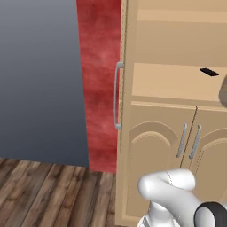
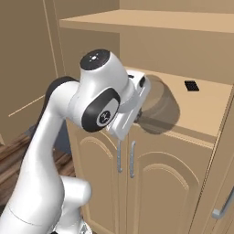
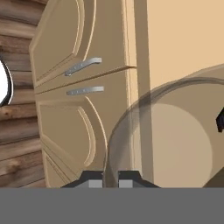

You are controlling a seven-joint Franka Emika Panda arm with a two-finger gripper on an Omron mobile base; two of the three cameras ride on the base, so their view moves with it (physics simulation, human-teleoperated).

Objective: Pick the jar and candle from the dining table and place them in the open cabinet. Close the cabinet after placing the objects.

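Smoky translucent grey jar (image 2: 160,112) clamped in the claw (image 3: 110,178), lying sideways over the cabinet (image 2: 183,183) shelf, small black object (image 2: 191,85) beyond

Robot body: white arm with dark joints

Smooth, rounded glossy white arm (image 2: 55,137) segments are seen. A black round joint cap (image 2: 101,115) bearing a small white emblem is noted. The white flat-sided hand (image 2: 130,109) is black-trimmed. Two small dark grey-faced fingertips (image 3: 92,178) are recorded on the tool (image 3: 110,179).
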